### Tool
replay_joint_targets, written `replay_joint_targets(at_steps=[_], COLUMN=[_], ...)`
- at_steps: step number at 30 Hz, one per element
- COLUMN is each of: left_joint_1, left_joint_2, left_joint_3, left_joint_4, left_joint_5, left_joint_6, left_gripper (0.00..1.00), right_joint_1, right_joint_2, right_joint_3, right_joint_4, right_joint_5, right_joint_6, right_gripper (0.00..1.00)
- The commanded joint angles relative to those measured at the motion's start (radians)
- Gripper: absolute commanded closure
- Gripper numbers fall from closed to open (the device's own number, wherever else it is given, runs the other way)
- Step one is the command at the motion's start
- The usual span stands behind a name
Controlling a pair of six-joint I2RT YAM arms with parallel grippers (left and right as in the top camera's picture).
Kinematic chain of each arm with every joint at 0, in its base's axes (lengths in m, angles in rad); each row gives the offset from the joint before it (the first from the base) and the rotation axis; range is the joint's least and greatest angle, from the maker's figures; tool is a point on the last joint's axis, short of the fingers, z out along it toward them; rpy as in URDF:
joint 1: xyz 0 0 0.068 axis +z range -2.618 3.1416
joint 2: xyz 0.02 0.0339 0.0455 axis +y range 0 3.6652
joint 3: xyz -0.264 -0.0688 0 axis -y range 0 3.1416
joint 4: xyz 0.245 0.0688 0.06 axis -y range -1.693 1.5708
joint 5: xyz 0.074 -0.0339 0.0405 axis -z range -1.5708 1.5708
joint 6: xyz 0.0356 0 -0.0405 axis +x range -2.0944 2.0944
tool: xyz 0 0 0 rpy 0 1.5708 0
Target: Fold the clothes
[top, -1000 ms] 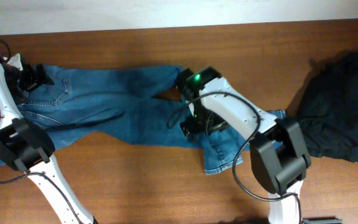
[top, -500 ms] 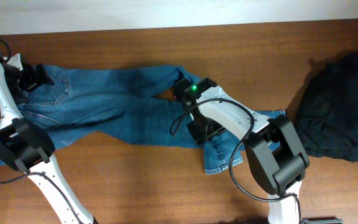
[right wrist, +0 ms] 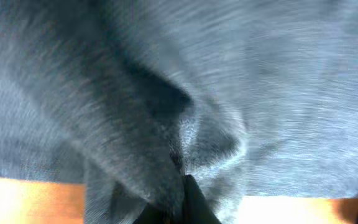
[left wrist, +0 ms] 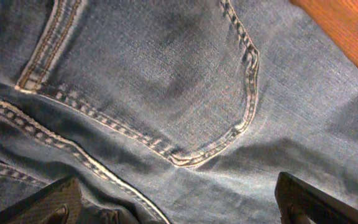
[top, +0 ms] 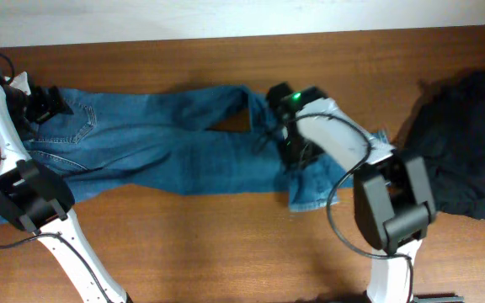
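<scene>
**Entry: 1 pair of jeans, 2 arms on it**

The blue jeans [top: 141,143] are lying spread across the wooden table [top: 183,244], with the waist at the left and the legs reaching toward the centre. The left gripper [top: 47,103] is sitting over the back pocket [left wrist: 166,81], its fingers [left wrist: 55,199] standing wide apart and holding nothing. The right gripper [top: 297,156] is pinching a bunched fold of 1 leg, jaws closed; its wrist view is blurred. 1 dark garment [top: 461,143] is lying heaped at the right.

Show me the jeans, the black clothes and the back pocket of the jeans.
jeans [top: 158,147]: overhead view, on the thigh part.
black clothes [top: 461,143]: overhead view, middle of the pile.
back pocket [left wrist: 166,81]: left wrist view, middle of the pocket face.
</scene>
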Motion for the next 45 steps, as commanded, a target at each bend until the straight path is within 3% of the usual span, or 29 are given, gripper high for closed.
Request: replay_joint_targets(at_steps=[1, 7, 21, 24, 26, 28, 30, 31, 35, 40, 45], left_joint_1=[0.002, 0.002, 0.003, 0.002, 0.002, 0.002, 0.002, 0.002, 0.002, -0.002, -0.026], left_joint_2=[0.011, 0.011, 0.011, 0.011, 0.011, 0.011, 0.011, 0.011, 0.011, 0.011, 0.011], left_joint_3=[0.010, 0.009, 0.009, 0.009, 0.008, 0.008, 0.008, 0.008, 0.008, 0.008, 0.008], left_joint_4=[0.007, 0.014, 0.018, 0.019, 0.022, 0.028, 0.031, 0.030, 0.032, 0.032, 0.016], left_joint_5=[-0.007, -0.007, -0.020, -0.031, -0.031, -0.031, -0.030, -0.030, -0.030, -0.022, 0.039], left_joint_6=[0.016, 0.016, 0.024, 0.024, 0.024, 0.024, 0.024, 0.024, 0.024, 0.026, 0.100], left_gripper=[0.01, 0.01, 0.01, 0.01, 0.01, 0.01, 0.01, 0.01, 0.01, 0.01, 0.04], right_joint_1=[-0.088, -0.192, -0.383, -0.421, -0.445, -0.464, -0.477, -0.483, -0.482, -0.461, -0.453], right_joint_2=[-0.003, -0.003, 0.005, 0.021, 0.034, 0.048, 0.058, 0.058, 0.036, -0.015, -0.022], right_joint_3=[0.123, 0.247, 0.248, 0.248, 0.248, 0.248, 0.248, 0.248, 0.259, 0.343, 0.386], right_joint_4=[0.011, 0.089, 0.418, 0.434, 0.436, 0.433, 0.424, 0.405, 0.358, 0.148, -0.122], right_joint_5=[0.035, 0.034, 0.117, 0.117, 0.117, 0.117, 0.117, 0.117, 0.116, 0.046, -0.223], right_joint_6=[0.007, -0.016, -0.014, -0.015, -0.014, -0.015, -0.014, -0.015, -0.014, -0.003, -0.005], right_gripper=[0.96, 0.96, 0.94, 0.78, 0.54, 0.42, 0.19, 0.13, 0.02, 0.01, 0.01])
